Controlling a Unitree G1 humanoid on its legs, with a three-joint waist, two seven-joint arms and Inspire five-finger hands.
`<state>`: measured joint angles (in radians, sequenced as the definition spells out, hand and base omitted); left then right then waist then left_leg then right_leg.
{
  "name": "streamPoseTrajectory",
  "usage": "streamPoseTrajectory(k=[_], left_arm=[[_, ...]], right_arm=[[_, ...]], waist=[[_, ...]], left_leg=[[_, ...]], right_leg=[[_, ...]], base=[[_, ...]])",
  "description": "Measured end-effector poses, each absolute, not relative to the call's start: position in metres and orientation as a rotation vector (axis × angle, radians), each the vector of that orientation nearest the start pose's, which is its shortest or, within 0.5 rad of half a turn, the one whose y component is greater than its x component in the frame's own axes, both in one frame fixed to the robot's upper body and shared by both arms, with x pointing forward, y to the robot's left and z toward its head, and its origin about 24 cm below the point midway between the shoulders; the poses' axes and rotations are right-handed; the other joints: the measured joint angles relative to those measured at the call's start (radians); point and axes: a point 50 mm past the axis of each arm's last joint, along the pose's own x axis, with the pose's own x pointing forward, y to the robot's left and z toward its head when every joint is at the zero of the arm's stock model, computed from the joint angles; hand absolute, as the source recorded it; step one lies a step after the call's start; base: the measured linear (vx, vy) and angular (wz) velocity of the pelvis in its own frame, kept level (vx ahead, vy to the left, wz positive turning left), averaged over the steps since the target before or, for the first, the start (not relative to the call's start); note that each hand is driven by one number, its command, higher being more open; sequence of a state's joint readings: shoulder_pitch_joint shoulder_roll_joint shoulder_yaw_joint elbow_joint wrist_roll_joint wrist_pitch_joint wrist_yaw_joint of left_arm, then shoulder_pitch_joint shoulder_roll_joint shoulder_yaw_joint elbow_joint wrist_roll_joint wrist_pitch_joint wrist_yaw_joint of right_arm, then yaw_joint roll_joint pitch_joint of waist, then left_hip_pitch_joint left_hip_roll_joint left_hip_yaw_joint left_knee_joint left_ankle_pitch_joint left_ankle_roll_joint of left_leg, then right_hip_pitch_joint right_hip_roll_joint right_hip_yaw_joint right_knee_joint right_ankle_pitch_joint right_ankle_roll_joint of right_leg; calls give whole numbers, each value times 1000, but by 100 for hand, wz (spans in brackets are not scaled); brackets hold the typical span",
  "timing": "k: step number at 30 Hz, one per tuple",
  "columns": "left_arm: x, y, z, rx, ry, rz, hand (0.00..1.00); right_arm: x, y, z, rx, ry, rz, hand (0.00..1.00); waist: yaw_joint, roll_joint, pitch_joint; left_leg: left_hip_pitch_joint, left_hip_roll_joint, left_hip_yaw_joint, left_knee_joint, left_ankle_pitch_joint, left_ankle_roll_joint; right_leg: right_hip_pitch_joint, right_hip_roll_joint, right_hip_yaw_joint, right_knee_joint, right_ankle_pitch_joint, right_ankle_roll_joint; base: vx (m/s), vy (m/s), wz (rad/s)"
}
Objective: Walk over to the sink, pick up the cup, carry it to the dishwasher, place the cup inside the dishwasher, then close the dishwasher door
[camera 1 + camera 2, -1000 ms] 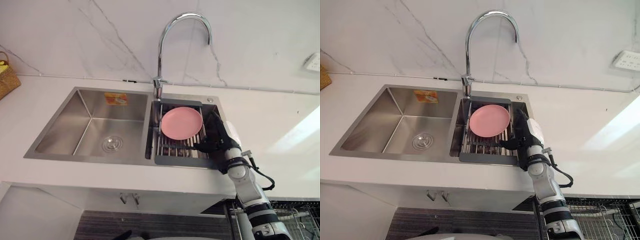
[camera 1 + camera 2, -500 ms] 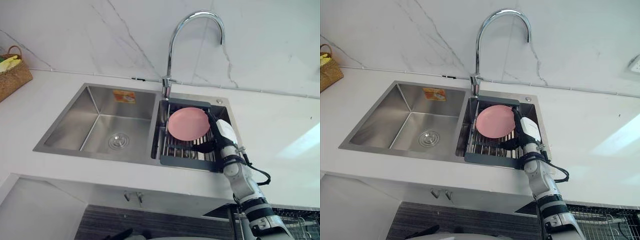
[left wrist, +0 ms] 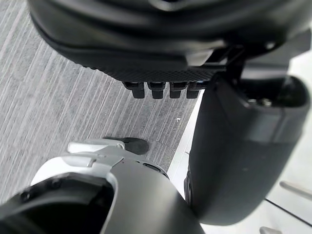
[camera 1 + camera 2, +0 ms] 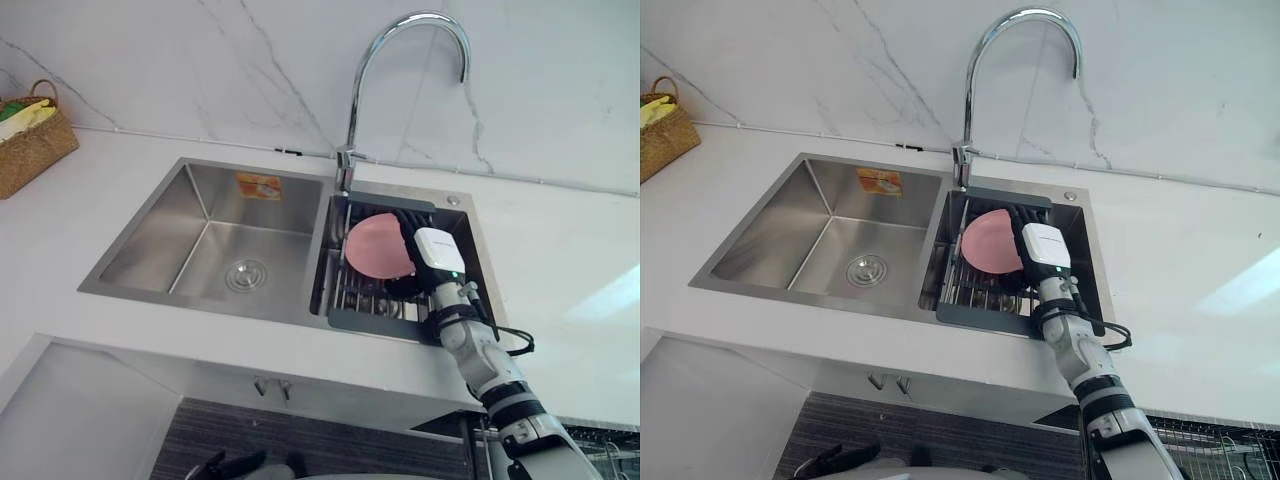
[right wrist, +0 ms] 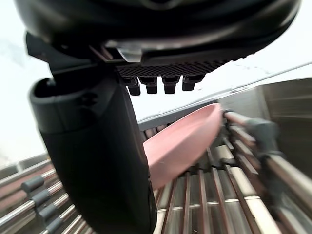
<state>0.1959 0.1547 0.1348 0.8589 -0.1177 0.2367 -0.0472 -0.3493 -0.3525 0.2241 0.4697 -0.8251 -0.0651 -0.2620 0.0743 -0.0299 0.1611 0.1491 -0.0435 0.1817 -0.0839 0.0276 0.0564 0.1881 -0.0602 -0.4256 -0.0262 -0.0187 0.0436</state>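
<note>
From the head, the left eye view shows a steel double sink (image 4: 180, 300) set in a white counter (image 4: 560, 260), with a chrome tap (image 4: 346, 162) rising at its far edge between the basins. The one label in sight is an orange and yellow sticker (image 4: 259, 185) on the far wall of the left basin, and its print is too small to read. A dark-framed drying rack (image 4: 375, 322) sits in the right basin, and the dish standing in it is a pink plate (image 4: 372, 245) rather than a cup. The plate is on edge, leaning toward the far side, with its face turned near and up and its width running left to right. The right hand (image 4: 438, 250), white-backed, lies over the rack just right of the plate, fingers pointing to the far side. In the right eye view a wicker basket (image 4: 660, 135) sits on the counter at the far left, and a wire rack (image 4: 1220, 445) shows below the counter edge at the near right. In the right wrist view the fingers (image 5: 151, 85) look straight and relaxed above the plate's rim, and the thumb (image 5: 92, 156) hangs in front of it. Whether either touches the plate I cannot tell. The plate slants across the rack's metal bars (image 5: 209, 195). In the left wrist view the left hand (image 3: 161, 53) hangs over a grey ribbed floor (image 3: 53, 107), its fingers relaxed and holding nothing.
</note>
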Motion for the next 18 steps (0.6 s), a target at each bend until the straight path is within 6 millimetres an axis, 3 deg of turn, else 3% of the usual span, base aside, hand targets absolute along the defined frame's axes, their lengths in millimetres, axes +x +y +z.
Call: streamPoseTrajectory(k=[10, 11, 18], left_arm=[[74, 226, -155, -48, 1246, 214, 100], [75, 226, -154, -44, 1244, 209, 100], [80, 226, -152, -46, 1221, 204, 100]], right_arm=[[321, -179, 43, -1319, -139, 40, 100], [322, -179, 43, -1329, -139, 42, 0], [324, -173, 48, -1403, -250, 32, 0]], waist=[[20, -1, 7], [22, -1, 8], [36, -6, 23]], left_leg=[[0, -8, -15, 0, 5, 9], [0, -8, -15, 0, 5, 9], [-8, -10, -18, 0, 6, 9]], right_leg=[[0, -12, -15, 15, -5, 7], [0, -12, -16, 15, -5, 7], [-11, -15, -17, 24, -6, 7]], base=[[-20, 22, 4], [-42, 21, 2], [-23, 13, 1]])
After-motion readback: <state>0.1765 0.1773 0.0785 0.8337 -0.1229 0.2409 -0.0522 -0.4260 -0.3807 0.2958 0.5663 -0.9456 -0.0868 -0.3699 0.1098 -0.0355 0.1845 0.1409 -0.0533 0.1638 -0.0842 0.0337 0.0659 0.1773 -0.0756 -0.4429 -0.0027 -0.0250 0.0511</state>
